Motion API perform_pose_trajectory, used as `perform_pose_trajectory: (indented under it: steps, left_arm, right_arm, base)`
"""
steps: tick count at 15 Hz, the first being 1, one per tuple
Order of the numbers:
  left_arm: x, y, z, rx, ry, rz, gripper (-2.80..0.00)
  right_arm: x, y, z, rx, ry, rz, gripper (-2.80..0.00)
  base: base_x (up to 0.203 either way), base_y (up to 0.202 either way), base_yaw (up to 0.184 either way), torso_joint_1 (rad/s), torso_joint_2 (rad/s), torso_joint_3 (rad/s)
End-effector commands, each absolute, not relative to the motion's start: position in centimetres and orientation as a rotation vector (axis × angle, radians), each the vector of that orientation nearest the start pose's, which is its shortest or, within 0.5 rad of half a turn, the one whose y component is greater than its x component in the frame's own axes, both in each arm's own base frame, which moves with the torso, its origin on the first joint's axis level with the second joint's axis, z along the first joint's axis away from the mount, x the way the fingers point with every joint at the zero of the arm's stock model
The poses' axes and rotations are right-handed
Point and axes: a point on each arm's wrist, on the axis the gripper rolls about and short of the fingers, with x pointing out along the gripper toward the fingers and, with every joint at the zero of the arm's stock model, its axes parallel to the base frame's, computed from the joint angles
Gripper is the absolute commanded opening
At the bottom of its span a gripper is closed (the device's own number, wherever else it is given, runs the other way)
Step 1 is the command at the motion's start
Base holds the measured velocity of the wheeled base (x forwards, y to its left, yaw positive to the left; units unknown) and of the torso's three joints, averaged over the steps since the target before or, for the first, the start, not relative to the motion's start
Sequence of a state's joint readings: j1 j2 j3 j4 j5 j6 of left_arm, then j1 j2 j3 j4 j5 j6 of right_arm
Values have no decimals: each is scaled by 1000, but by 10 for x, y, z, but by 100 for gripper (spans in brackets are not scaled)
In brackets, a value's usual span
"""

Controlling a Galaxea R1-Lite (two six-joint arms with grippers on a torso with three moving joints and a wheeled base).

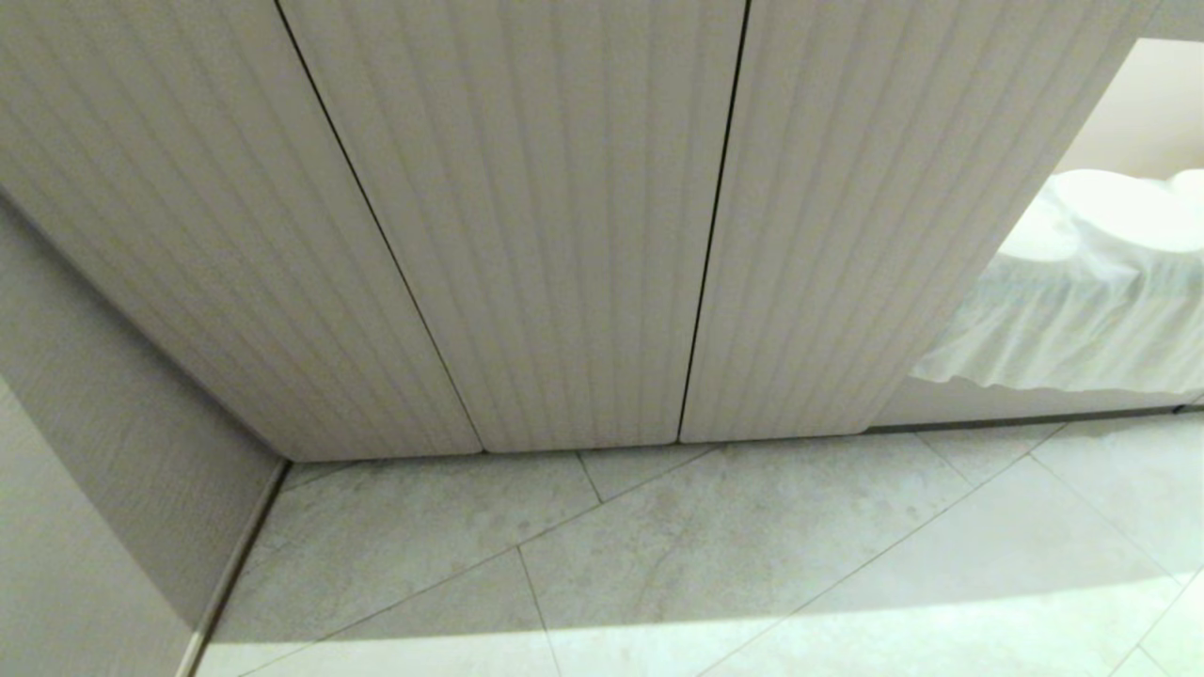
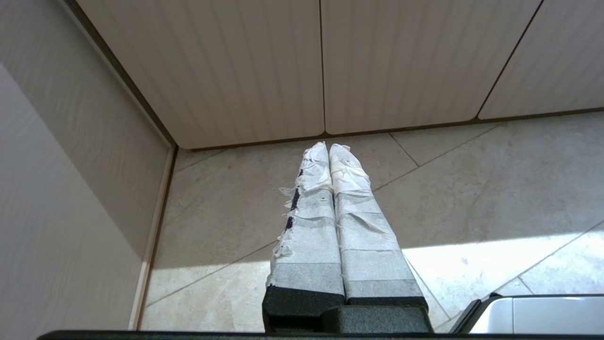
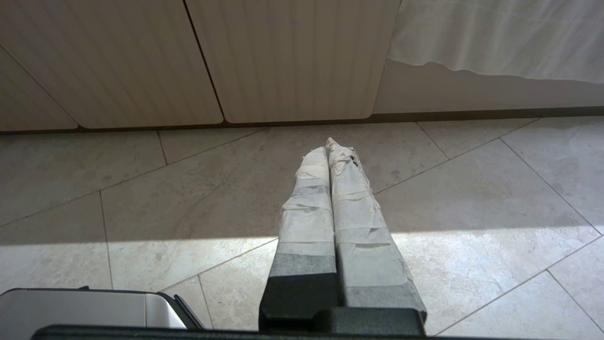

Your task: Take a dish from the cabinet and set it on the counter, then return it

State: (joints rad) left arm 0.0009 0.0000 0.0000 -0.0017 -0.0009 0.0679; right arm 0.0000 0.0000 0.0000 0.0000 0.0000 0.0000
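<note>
Head view: the cabinet (image 1: 527, 235) fills most of the frame, its three ribbed beige doors shut, standing on a pale tiled floor (image 1: 715, 555); a grey wall (image 1: 103, 451) meets it on the left; a bed with white bedding (image 1: 1082, 310) lies beyond its right end; no dish or counter shows, and neither arm.

Left wrist view: the left gripper (image 2: 329, 147) hangs above the floor tiles near the foot of the cabinet doors, its tape-wrapped fingers pressed together and empty.

Right wrist view: the right gripper (image 3: 326, 145) hangs likewise over the tiles, taped fingers pressed together, holding nothing; the white bedding drapes beside the cabinet's end.
</note>
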Motion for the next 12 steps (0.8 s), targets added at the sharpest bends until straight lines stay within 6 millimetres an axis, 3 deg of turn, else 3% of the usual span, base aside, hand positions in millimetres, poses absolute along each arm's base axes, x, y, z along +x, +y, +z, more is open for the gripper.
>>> perform_pose_trajectory:
  steps: [1,12]
  left_arm:
    - [-23,0,76,69,-2,0,-280]
    - [-23,0,76,64,-1,3,-280]
  right_arm:
    - [-23,0,75,0,0,0,-280]
    - [-23,0,75,0,0,0,-280]
  base:
    - [0,0,0,0,0,0]
    - [0,0,0,0,0,0]
